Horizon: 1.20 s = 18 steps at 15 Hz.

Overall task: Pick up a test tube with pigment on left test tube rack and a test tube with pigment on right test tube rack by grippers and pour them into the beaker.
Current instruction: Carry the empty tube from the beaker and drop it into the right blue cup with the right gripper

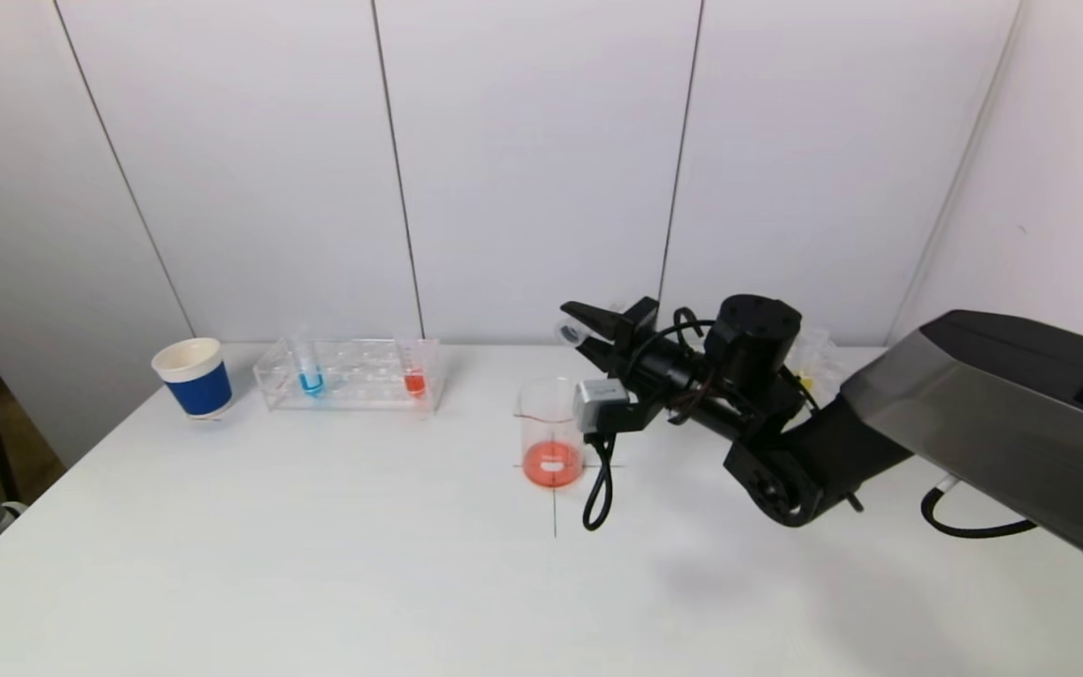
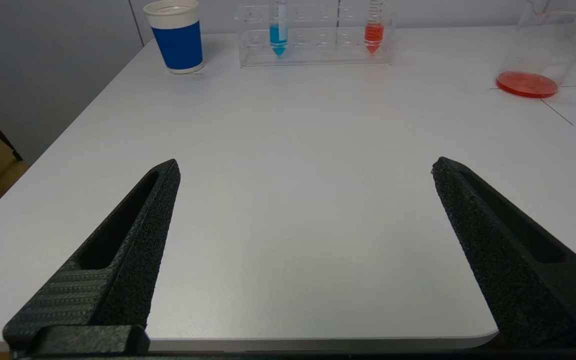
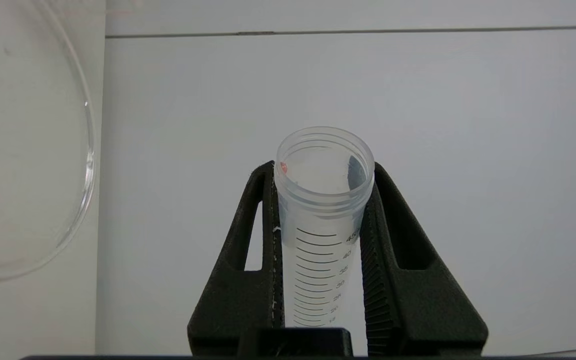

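One test tube (image 3: 324, 210) sits clamped in my right hand (image 1: 588, 331), the two fingers pressed flat against its sides just under the threaded rim. It looks emptied: only a red bead clings inside the lip. I hold it up above and just behind the beaker (image 1: 551, 432), whose bottom is covered with red liquid.

My left hand (image 2: 305, 167) hangs low over the near part of the desk (image 2: 293, 200), fingers spread wide with nothing between them, well apart from everything.

Farther out stands the left rack (image 1: 351, 374), clear plastic, with a blue tube (image 1: 308, 371) and a red tube (image 1: 415, 371) upright in it. A blue paper cup (image 1: 194, 378) stands just beside the rack's outer end. The right rack is mostly hidden behind my right arm.

What worries me:
- The bead at the lip could drip onto the desk if I swing the tube away mouth-down.
- My forearm and the dangling cable (image 1: 598, 489) pass close by the beaker; a careless withdrawal could knock it over and spill the pigment.
- Returning the tube to a rack I can barely see risks missing the hole.
- When my left hand goes for the blue tube, wide fingers could nudge the rack or cup, and a slanted grip could let the smooth tube slip.
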Motion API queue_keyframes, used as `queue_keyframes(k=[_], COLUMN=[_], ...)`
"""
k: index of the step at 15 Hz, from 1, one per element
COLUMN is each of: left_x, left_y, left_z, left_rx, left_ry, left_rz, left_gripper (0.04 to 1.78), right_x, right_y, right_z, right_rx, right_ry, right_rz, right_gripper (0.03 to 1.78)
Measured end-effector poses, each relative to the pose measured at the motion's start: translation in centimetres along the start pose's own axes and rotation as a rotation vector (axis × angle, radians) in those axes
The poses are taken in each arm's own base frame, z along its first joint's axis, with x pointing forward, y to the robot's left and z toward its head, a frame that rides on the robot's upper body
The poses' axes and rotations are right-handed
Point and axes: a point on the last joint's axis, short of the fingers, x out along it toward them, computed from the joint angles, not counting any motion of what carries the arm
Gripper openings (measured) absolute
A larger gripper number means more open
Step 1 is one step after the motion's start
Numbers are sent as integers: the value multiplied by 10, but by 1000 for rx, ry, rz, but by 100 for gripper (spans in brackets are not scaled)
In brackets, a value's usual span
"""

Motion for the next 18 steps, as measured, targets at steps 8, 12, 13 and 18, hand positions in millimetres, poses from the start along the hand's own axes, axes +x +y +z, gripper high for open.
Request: queue_keyframes(k=[8,12,13,18], left_x=[0,0,0,0], left_y=[0,0,0,0], left_z=[0,0,0,0], left_rx=[0,-1,-1,0], left_ry=[0,0,0,0], left_rz=[0,0,0,1], left_gripper=[176,176,176,176], right_x=[0,1,0,1], right_y=[-21,-39,-45,-87], right_z=[36,42,42,40], right_rx=[470,649,689,906], right_ry=[63,164,190,358], right_rz=[-154,-255,-280,-405], right_gripper=[49,49,49,49])
